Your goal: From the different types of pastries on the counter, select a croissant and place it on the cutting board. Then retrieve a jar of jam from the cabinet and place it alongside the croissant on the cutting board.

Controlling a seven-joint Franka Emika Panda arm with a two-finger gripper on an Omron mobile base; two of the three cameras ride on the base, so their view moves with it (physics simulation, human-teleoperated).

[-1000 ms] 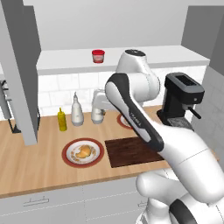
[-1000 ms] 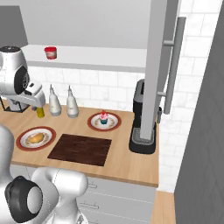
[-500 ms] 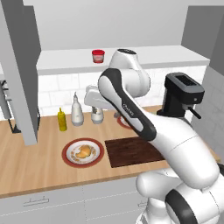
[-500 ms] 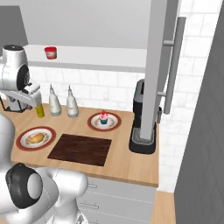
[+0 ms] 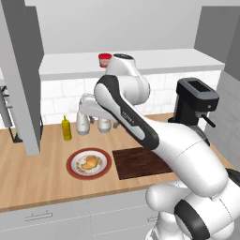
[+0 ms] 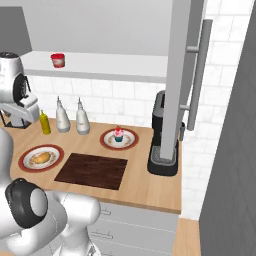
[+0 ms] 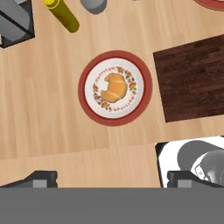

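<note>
Croissant [image 7: 114, 87] is lying in the middle of a round red-rimmed plate [image 7: 89, 113], and this plate is sitting on the counter [image 7: 52, 131] near the front edge, just beside the left edge of the cutting board [image 7: 192, 83]. The counter is a long light wood-grain top with pale grey drawer fronts [image 5: 56, 215] under it and white wall tiles [image 6: 115, 90] behind it. In the hand view the long axis of the croissant is running from upper right to lower left, and the hollow side is facing the left (its two tips are curling that way). The jar of jam [image 5: 105, 60] is standing on the white shelf of the cabinet [image 5: 159, 62], well above the counter. The cupcake [image 6: 118, 134] is sitting on its own plate behind the board. The gripper [image 7: 112, 177] is hanging above the plate with the fingertips [image 7: 41, 177] spread wide and nothing between them.
</note>
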